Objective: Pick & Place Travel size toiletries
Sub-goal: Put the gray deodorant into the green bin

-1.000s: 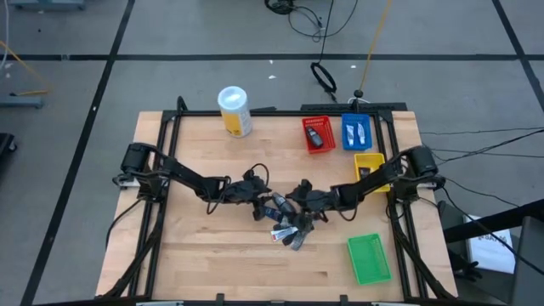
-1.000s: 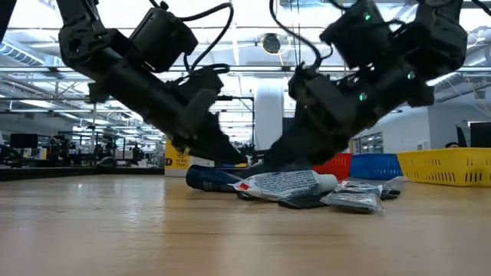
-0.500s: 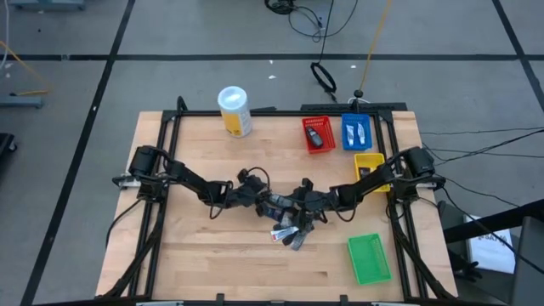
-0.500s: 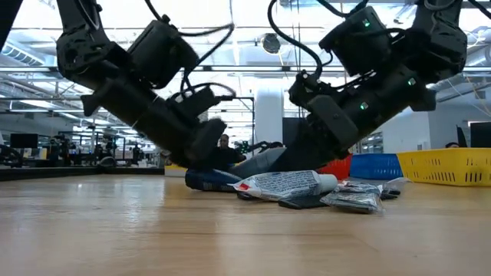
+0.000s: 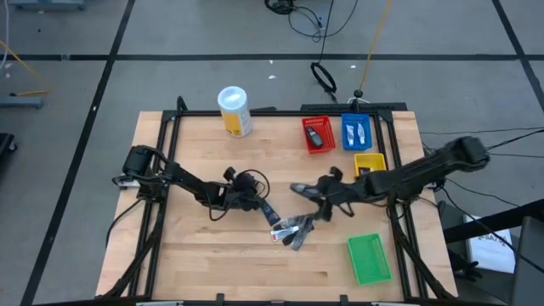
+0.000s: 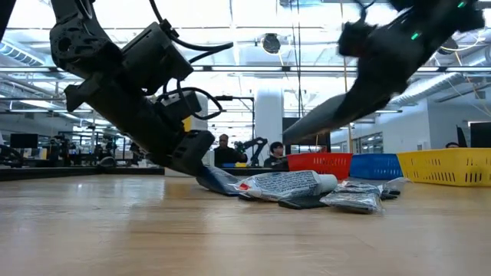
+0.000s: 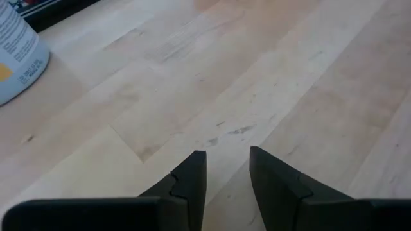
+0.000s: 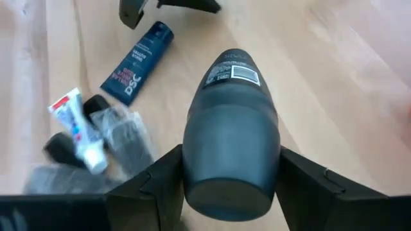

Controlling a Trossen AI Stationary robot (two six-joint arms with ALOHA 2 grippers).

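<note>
- the right gripper (image 8: 228, 192) is clamped on a dark grey bottle (image 8: 230, 138), its jaws on either side of the rounded body and the labelled end pointing away from the wrist; in the high view the right gripper (image 5: 304, 190) sits just right of the frame's centre, and in the low view it hangs clear of the table in the upper right.
- the left gripper (image 7: 226, 168) has its jaws a narrow gap apart with nothing between them, only bare wood ahead; in the high view it is left of centre (image 5: 253, 202), low at the table beside the pile.
- the dark blue tube (image 8: 137, 61) lies on the wood beside the left gripper's tip; near it lie a white tube with red print (image 8: 78, 130) and some dark sachets (image 8: 125, 138).
- in the high view that pile of toiletries (image 5: 289, 231) sits just below the frame's centre, between the two arms.
- the red bin (image 5: 318, 134), blue bin (image 5: 356, 131) and yellow bin (image 5: 369, 161) at the upper right each seem to hold something already; the green bin (image 5: 369, 257) at the lower right looks empty.
- judged so: a few items are sorted, one bottle is lifted and not yet placed, and several items wait in the pile.
</note>
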